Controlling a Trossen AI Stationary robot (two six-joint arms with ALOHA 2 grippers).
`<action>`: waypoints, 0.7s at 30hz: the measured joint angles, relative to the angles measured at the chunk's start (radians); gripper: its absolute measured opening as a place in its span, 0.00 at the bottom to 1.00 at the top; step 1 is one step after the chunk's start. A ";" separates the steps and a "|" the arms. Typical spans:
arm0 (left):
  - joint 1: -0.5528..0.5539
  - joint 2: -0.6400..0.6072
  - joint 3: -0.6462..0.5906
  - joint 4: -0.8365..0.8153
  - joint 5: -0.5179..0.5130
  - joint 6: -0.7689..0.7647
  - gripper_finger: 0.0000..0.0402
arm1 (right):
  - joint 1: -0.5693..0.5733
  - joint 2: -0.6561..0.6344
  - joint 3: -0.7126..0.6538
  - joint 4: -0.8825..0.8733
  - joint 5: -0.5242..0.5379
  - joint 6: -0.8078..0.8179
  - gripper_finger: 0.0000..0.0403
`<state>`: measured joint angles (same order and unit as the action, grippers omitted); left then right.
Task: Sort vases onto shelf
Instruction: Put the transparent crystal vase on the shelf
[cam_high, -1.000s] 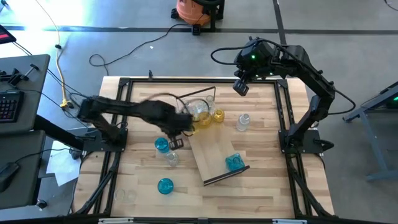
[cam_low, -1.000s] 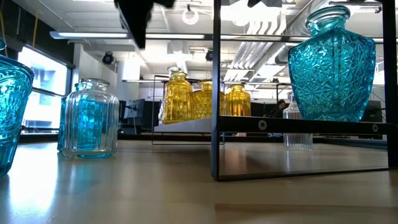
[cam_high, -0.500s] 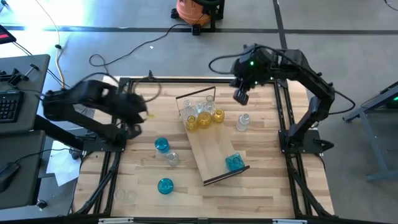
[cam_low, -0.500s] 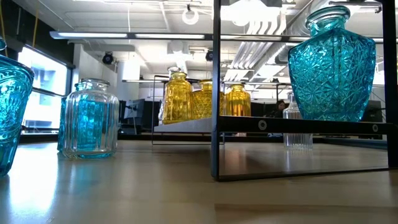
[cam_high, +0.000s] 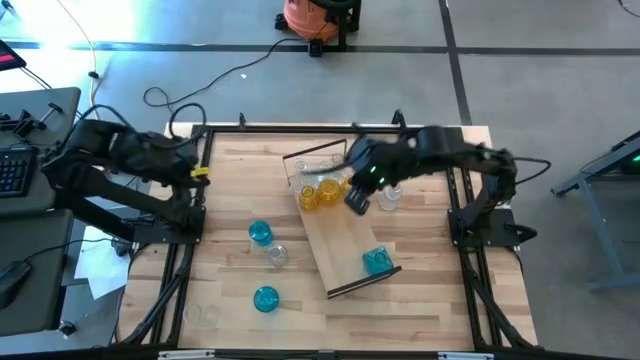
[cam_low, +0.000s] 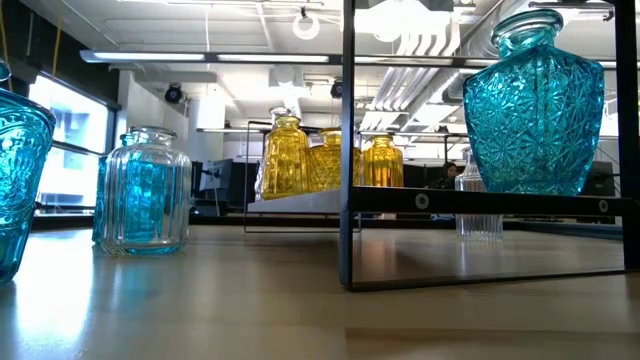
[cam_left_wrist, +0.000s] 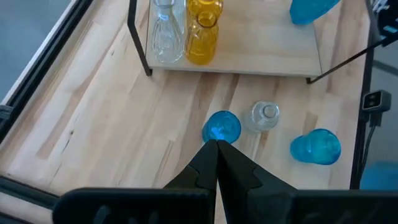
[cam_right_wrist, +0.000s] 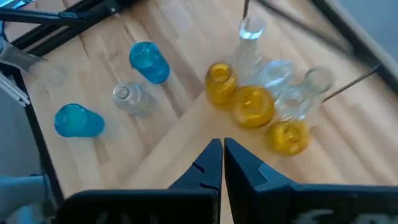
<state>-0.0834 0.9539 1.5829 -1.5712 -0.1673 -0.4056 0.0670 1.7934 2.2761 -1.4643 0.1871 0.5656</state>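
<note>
The shelf (cam_high: 345, 235) lies slanted on the table's middle. Three amber vases (cam_high: 330, 190) and several clear ones (cam_high: 322, 168) stand at its far end, and a blue vase (cam_high: 376, 261) stands at its near end. On the table to its left stand two blue vases (cam_high: 260, 233) (cam_high: 265, 298) and a clear one (cam_high: 277, 255). Another clear vase (cam_high: 391, 196) stands to its right. My right gripper (cam_high: 355, 200) is shut and empty above the shelf, beside the amber vases. My left gripper (cam_high: 200, 172) is shut and empty at the table's left edge.
Black frame rails (cam_high: 185, 250) run along the table's left and right edges. A clear vase (cam_high: 200, 313) stands near the front left corner. The middle of the shelf plank (cam_right_wrist: 186, 143) between the amber group and the blue vase is bare.
My left gripper has drawn back from the amber vases at the shelf's far end to the table's left edge. My right gripper has come from the far right corner toward the near-left and down, and now stands over the shelf beside the amber vases.
</note>
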 joint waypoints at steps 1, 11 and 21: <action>0.000 -0.008 0.000 0.000 0.000 0.005 0.00 | 0.012 0.015 0.000 0.000 0.002 0.036 0.00; 0.000 -0.071 0.000 0.000 -0.008 0.128 0.00 | 0.140 0.137 0.000 0.353 -0.063 0.192 0.00; 0.000 -0.105 0.000 0.000 -0.038 0.216 0.00 | 0.129 0.269 -0.001 0.682 -0.152 0.227 0.00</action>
<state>-0.0834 0.8486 1.5833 -1.5713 -0.2053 -0.1891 0.1963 2.0627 2.2753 -0.7822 0.0347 0.7931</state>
